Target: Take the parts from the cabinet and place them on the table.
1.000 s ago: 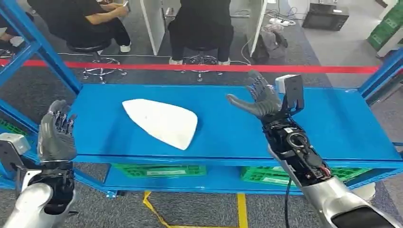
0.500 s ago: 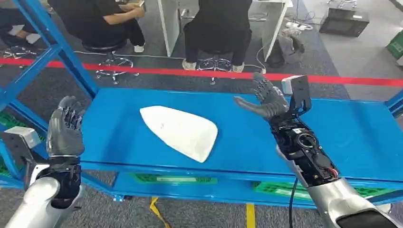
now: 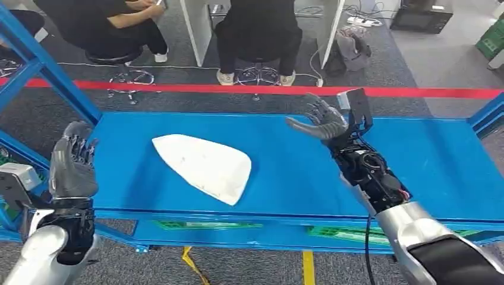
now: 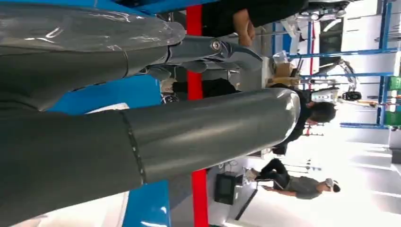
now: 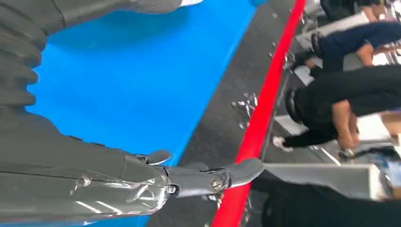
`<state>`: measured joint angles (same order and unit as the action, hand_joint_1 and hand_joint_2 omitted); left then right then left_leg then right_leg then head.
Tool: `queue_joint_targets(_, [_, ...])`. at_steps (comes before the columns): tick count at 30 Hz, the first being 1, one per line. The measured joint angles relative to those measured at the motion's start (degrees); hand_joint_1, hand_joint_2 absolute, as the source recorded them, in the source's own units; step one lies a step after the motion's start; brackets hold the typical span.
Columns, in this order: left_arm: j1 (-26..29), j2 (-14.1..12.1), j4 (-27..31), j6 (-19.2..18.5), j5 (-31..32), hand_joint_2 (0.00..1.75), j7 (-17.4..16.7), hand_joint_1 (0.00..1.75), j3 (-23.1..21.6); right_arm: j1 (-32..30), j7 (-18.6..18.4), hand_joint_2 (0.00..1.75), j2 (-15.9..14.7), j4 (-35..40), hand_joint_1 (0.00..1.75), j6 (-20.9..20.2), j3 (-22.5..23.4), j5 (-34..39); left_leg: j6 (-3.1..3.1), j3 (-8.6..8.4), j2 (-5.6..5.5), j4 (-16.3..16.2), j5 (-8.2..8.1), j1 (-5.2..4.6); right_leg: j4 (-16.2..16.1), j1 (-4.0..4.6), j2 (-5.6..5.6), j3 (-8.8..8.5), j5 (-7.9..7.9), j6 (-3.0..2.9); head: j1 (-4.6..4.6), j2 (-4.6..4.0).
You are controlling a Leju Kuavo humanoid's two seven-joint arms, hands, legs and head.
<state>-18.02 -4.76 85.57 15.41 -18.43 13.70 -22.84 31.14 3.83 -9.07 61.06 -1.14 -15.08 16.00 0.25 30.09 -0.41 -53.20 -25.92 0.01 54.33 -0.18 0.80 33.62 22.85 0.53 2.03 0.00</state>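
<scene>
A white, wedge-shaped part [image 3: 203, 165] lies flat on the blue cabinet shelf [image 3: 285, 172], left of the middle. My right hand [image 3: 320, 122] hovers over the shelf to the right of the part, fingers spread and holding nothing. Off the shelf's left end, my left hand [image 3: 72, 167] is raised with its fingers apart and nothing in it. The left wrist view has the thick grey thumb [image 4: 156, 137] close up, with a sliver of the white part [image 4: 90, 215] behind it. The right wrist view looks past my right hand [image 5: 142, 175] at bare blue shelf [image 5: 142, 80].
Blue frame posts [image 3: 44, 62] rise at the shelf's left, and another [image 3: 487, 116] at the right. Green crates [image 3: 205, 225] sit on the lower shelf. Beyond a red barrier tape [image 3: 249, 89], people in black [image 3: 255, 29] sit on stools at white desks.
The camera has swung, shifting the whole scene left and a little up. Both hands stay raised and spread; the white part lies where it was.
</scene>
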Motion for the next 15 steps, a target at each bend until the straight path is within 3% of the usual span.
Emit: queue_joint_targets(15, [-0.14, 0.00, 0.00, 0.09, -0.20, 0.00, 0.00, 0.00, 0.00, 4.81, -0.90, 1.75, 0.66, -12.19, 0.00, -6.91, -2.52, 2.95, -0.13, 0.01, -0.03, -0.05, 0.13, -0.06, -0.01, -0.27, -0.09, -0.09, -0.18, -0.07, -0.17, 0.00])
